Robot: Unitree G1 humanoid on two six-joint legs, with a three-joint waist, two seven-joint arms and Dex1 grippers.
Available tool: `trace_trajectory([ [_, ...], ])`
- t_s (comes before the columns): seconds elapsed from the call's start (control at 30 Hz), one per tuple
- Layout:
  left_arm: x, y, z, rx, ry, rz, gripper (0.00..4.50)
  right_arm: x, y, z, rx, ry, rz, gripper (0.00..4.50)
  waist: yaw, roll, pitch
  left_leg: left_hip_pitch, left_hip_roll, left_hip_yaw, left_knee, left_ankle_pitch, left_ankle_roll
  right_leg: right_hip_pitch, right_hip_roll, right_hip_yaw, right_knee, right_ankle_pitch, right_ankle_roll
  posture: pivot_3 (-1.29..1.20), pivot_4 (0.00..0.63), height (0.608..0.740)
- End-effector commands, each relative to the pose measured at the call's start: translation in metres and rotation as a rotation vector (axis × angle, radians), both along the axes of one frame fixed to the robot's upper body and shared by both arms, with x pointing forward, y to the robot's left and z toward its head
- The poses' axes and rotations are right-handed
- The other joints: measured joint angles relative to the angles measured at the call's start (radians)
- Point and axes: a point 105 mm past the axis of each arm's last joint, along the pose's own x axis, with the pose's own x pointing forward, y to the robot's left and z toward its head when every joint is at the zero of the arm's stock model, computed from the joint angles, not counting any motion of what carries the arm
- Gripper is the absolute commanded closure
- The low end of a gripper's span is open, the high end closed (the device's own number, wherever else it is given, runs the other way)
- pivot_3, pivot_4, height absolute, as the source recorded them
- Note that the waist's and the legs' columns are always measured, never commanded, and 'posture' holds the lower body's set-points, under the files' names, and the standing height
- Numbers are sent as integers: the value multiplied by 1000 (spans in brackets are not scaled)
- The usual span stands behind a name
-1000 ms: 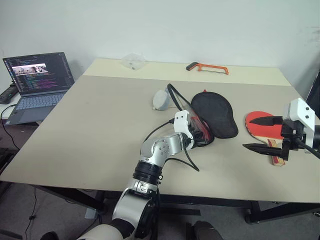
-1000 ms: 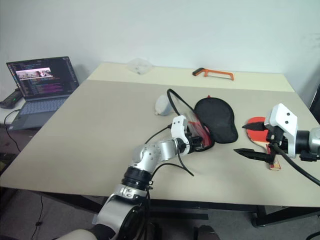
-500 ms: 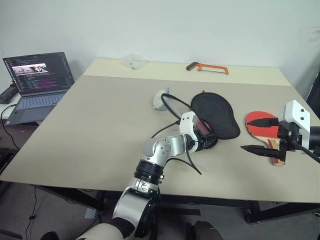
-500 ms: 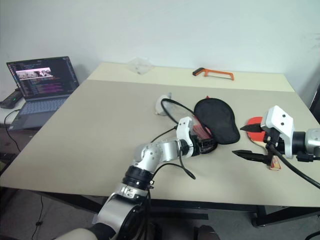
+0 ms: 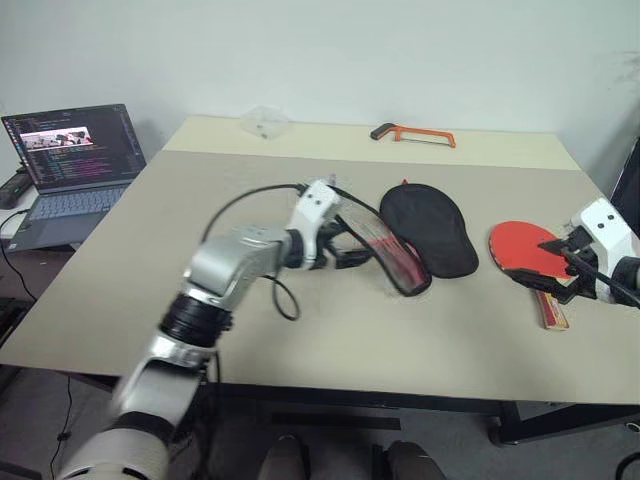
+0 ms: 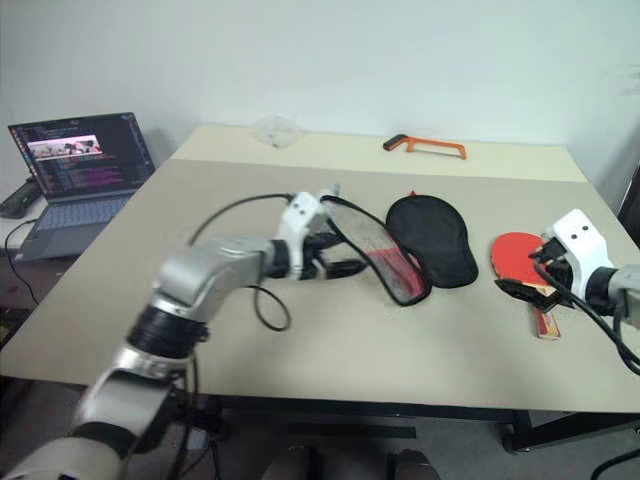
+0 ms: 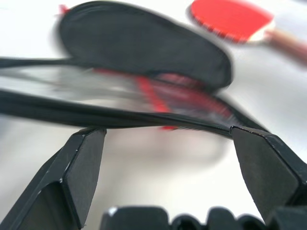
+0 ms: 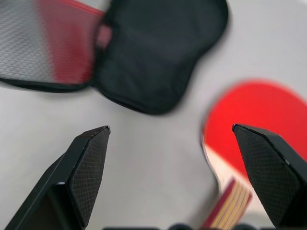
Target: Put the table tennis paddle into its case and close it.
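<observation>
The case lies open in mid-table: its black half is flat, and the clear half with the red mesh pocket tilts up on its left. My left gripper is open just left of the clear half. In the left wrist view the case's black edging runs across just past the fingertips. The table tennis paddle lies red face up at the right, its striped handle pointing to the front edge. My right gripper hovers open over the paddle where blade meets handle.
An orange hacksaw and a clear plastic piece lie along the far edge of the table. An open laptop stands on a lower surface off the left side.
My left gripper has opened, let go of the clear half and swung left and up. The right gripper has moved right and down, closer over the paddle.
</observation>
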Motion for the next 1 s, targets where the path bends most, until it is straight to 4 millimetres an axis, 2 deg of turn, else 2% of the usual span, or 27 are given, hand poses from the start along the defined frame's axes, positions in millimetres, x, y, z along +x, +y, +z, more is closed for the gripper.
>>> trace_trajectory([
  [0.03,-13,11,14,46,-87,-106,14,1,-14,9,-7,-23,-120,0,1,0,0,0,0,0,0,0,0,0,0,0,0,0,0,0,150,740],
  [0.17,-23,34,13,78,-120,-162,14,3,-36,-3,18,24,-325,0,1,0,0,0,1,0,-1,0,0,0,0,-1,0,-1,-1,0,150,740],
  [0.3,-33,53,15,93,-166,-214,14,0,-49,-16,16,80,-484,0,0,0,0,0,1,1,-1,0,0,-1,0,-1,1,-1,-1,0,150,740],
  [0.43,-34,61,18,87,-179,-218,14,2,-62,-19,52,70,-606,0,1,0,0,0,2,1,-1,0,0,-1,0,-1,1,-1,-1,0,150,740],
  [0.57,-34,60,19,85,-185,-222,14,12,-57,-26,121,90,-648,0,-1,0,0,0,2,1,-1,0,0,-1,0,0,1,-1,-1,0,150,740],
  [0.87,-35,65,25,68,-197,-212,14,22,-41,-52,138,161,-670,0,-1,0,0,0,2,1,-1,0,1,-2,1,0,2,-1,-1,0,150,740],
  [1.0,-38,66,27,73,-200,-214,14,28,-40,-54,132,143,-703,0,-2,0,0,0,2,1,-1,0,1,-2,1,0,2,-1,-1,0,150,740],
])
